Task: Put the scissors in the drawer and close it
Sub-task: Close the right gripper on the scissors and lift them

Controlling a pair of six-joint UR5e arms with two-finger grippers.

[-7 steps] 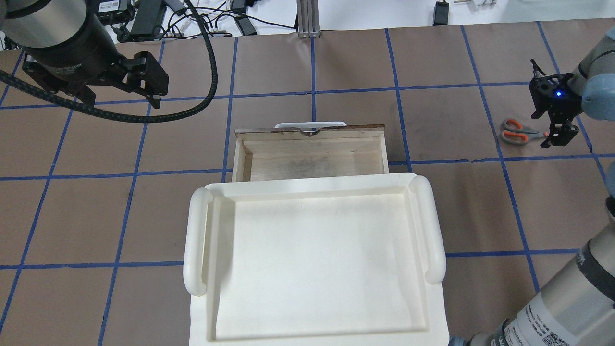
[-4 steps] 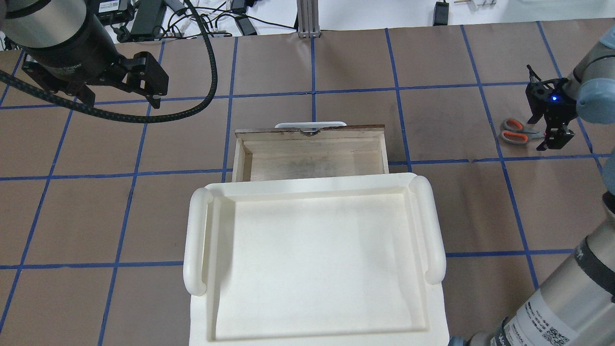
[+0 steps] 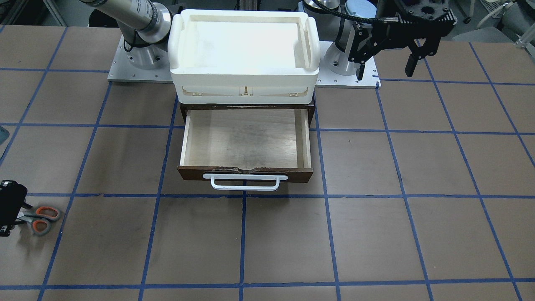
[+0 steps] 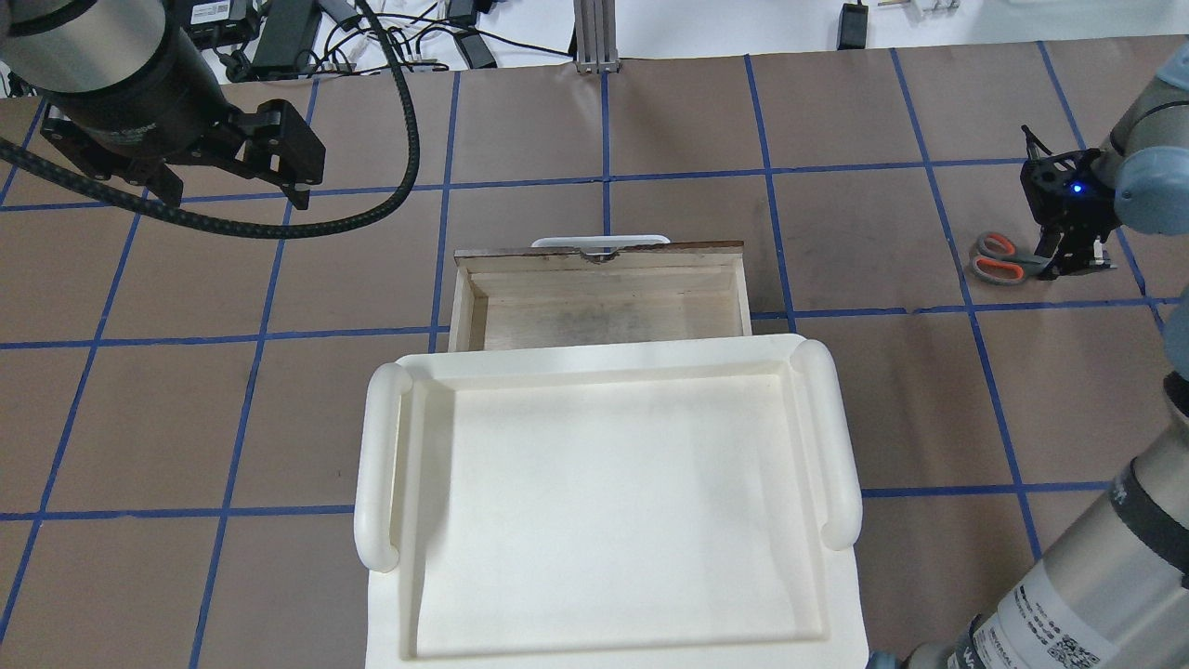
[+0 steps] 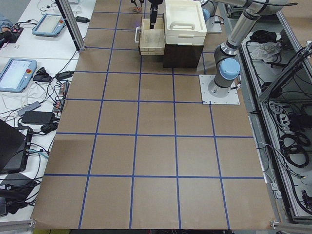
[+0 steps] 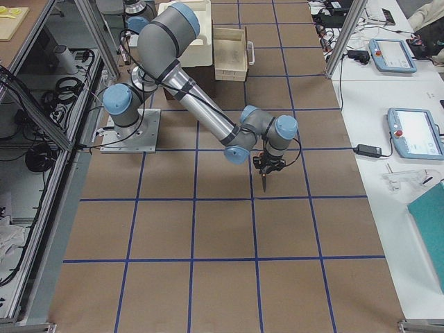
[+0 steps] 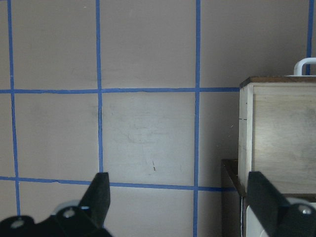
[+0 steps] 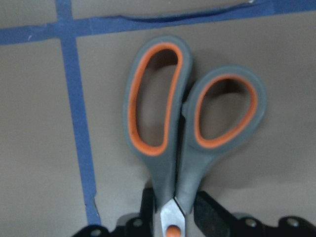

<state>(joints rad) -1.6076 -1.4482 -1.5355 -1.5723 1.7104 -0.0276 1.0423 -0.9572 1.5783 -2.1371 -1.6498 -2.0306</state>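
Scissors [image 8: 187, 138] lie flat on the table [image 3: 376, 234], far out on the robot's right side and well apart from the drawer [image 3: 246, 142], which stands pulled open and empty under the white tray [image 3: 179, 37]. The blades are closed, and the handle loops point away from the right gripper [image 8: 175, 215]. That gripper is down over them with its fingers [image 8: 210, 212] drawn in narrow against both sides of the neck, just by the pivot screw. We judge them to be in contact, though the scissors are not lifted. The left gripper [image 7: 180, 207] hangs spread wide beside the drawer's side, holding nothing. We take the scissors to be light and stiff, with rubbery grey handles that should give good grip and bare, slicker steel at the blades. The neck looks the right place to hold: narrow, near the balance point, and it keeps the blades shut. One risk is that a thin item lying flat may pivot or slip in the pads when raised. The drawer's white bar handle [image 3: 245, 182] is free for the push.
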